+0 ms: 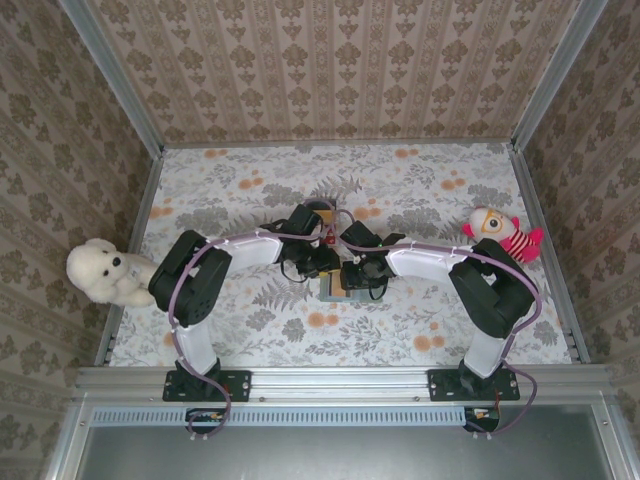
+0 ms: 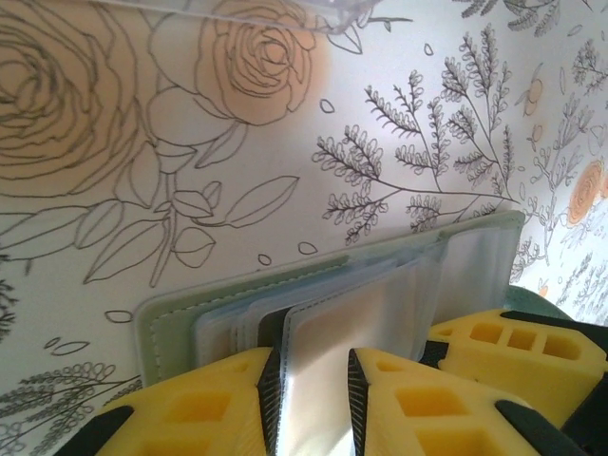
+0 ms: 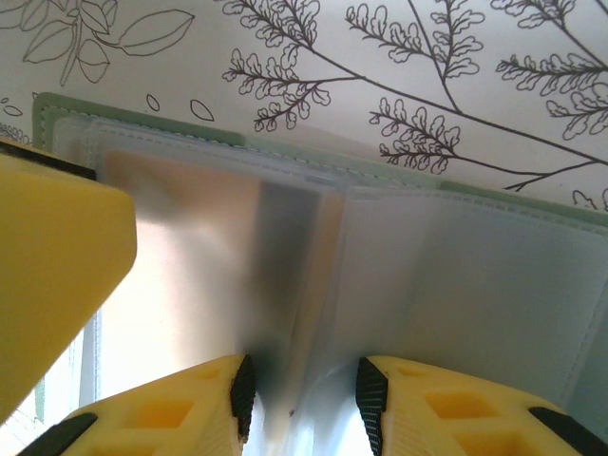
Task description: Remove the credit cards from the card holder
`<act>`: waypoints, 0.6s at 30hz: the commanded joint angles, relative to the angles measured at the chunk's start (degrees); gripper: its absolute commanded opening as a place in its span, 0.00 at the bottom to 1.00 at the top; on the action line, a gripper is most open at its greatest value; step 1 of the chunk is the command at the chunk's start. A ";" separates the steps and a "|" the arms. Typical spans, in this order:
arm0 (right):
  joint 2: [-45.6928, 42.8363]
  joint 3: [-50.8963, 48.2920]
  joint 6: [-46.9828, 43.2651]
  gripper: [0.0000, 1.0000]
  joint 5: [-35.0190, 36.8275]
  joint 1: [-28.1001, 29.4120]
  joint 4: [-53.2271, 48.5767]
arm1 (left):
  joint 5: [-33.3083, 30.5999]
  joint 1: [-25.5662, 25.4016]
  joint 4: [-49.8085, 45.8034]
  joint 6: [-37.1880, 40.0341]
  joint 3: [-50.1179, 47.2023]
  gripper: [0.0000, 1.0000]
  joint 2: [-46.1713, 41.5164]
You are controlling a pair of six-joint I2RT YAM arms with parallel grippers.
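At the middle of the surface (image 1: 420, 180), the left end effector (image 2: 312, 370) stands partly apart around a clear sleeve (image 2: 380, 304) of the open card holder (image 2: 166, 318); the right end effector (image 3: 304, 380) does likewise. Whether either really grips, I cannot tell.

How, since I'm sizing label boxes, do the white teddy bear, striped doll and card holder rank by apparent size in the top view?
1. white teddy bear
2. striped doll, somewhat smaller
3. card holder, smallest as seen, but mostly hidden, so unsure
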 commanded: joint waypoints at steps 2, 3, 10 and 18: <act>6.01 -3.30 -1.43 0.40 1.73 -0.77 -1.50 | 4.23 -0.95 -0.51 3.49 0.30 0.28 2.60; 5.89 -3.26 -1.54 0.40 1.75 -0.79 -1.51 | 4.53 -0.91 -0.12 3.85 0.30 0.28 2.66; 4.34 -3.56 -1.63 0.41 0.79 -0.84 -0.42 | 5.34 -0.16 0.77 5.20 -0.44 0.27 1.92; -1.20 -4.37 -3.59 0.46 -5.19 -1.87 4.35 | 9.40 0.56 7.92 1.58 -3.13 0.26 0.42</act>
